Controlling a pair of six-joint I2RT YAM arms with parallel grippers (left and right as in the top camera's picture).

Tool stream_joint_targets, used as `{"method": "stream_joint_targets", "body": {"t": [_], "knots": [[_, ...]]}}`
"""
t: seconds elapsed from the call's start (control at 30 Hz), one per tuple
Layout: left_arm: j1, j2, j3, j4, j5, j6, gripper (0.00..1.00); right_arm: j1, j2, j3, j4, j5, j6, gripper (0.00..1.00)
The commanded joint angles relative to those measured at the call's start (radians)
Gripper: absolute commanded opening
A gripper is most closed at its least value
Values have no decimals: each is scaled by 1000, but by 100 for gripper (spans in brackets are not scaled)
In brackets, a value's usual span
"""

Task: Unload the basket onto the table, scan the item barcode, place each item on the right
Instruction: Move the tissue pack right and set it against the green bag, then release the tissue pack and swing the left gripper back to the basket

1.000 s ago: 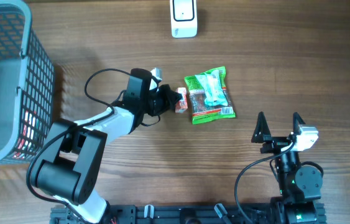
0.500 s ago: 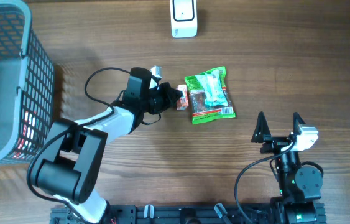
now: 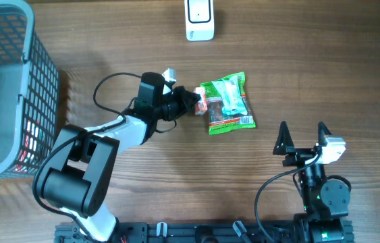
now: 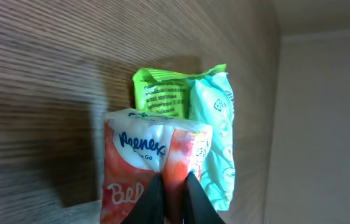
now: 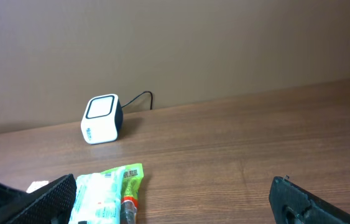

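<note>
The left gripper (image 3: 193,101) is closed to a narrow pinch on a small red-and-white tissue pack (image 3: 201,102). In the left wrist view its fingers (image 4: 153,200) stand almost together on the near edge of the pack. The pack sits near the middle of the table (image 3: 311,67), just beside the left edge of a green packet (image 3: 225,116); contact between the two cannot be confirmed. Whether the pack rests on the wood or is raised off it cannot be told. From overhead, the pack's long axis appears to run front to back, crosswise to the gripper's reach and roughly parallel to the green packet's long side. Its printed face is turned toward the wrist camera, the brand lettering reading across with a slight tilt. A pale mint pouch (image 3: 232,94) lies on the green packet. The white scanner (image 3: 200,19) stands at the far edge, well apart from the pack. The right gripper (image 3: 302,128) is spread wide and holds nothing. A grey basket (image 3: 41,74) stands at the left.
</note>
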Motion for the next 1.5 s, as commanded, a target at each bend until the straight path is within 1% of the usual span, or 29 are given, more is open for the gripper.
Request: {"method": "stream_joint_targets", "body": {"t": [0.0, 0.13, 0.3, 0.37, 0.47, 0.5, 0.53, 0.57, 0.6, 0.63, 0.7, 0.77, 0.93, 1.0, 1.1, 1.17, 1.27, 1.37, 1.47], "knots": [[7, 16, -7, -14, 21, -5, 7, -5, -3, -1, 5, 13, 4, 100], [6, 19, -7, -49, -10, 1, 7, -5, -3, -1, 5, 13, 4, 100], [-9, 32, -7, -49, -11, 2, 8, -5, -3, -1, 5, 13, 3, 100], [-10, 32, -7, -35, -6, 2, 10, -5, -3, -1, 5, 13, 4, 100], [-10, 32, -7, -8, 4, 2, 18, -5, -3, -1, 5, 13, 4, 100], [-10, 32, -7, -2, 4, 2, 24, -5, -3, -1, 5, 13, 4, 100], [-8, 32, -7, 3, 4, 2, 28, -5, -3, -1, 5, 13, 4, 100], [-8, 32, -7, 3, 4, 2, 35, -5, -3, -1, 5, 13, 3, 100], [-8, 32, -7, 3, 4, 2, 44, -5, -3, -1, 5, 13, 4, 100], [-6, 32, -7, 3, 4, 2, 57, -5, -3, -1, 5, 13, 3, 100], [-5, 31, -6, 4, 4, 2, 61, -5, -3, -1, 5, 13, 3, 100], [-5, 26, -6, 6, 4, 3, 67, -5, -3, -1, 5, 13, 4, 100], [-5, -7, -6, 6, -2, 10, 71, -5, -3, -1, 5, 13, 4, 100], [-5, -28, -2, 2, -1, 33, 72, -5, -3, -1, 5, 13, 4, 100], [1, -71, 13, -34, -9, 34, 75, -5, -3, -1, 5, 13, 3, 100], [13, -108, 39, -91, -12, 67, 78, -5, -3, -1, 5, 13, 4, 99], [42, -176, 122, -291, -53, 142, 82, -5, -3, -1, 5, 13, 3, 100], [72, -229, 254, -539, -122, 265, 83, -5, -3, -1, 5, 13, 4, 100], [94, -260, 446, -811, -231, 395, 84, -5, -3, -1, 5, 13, 4, 100]]}}
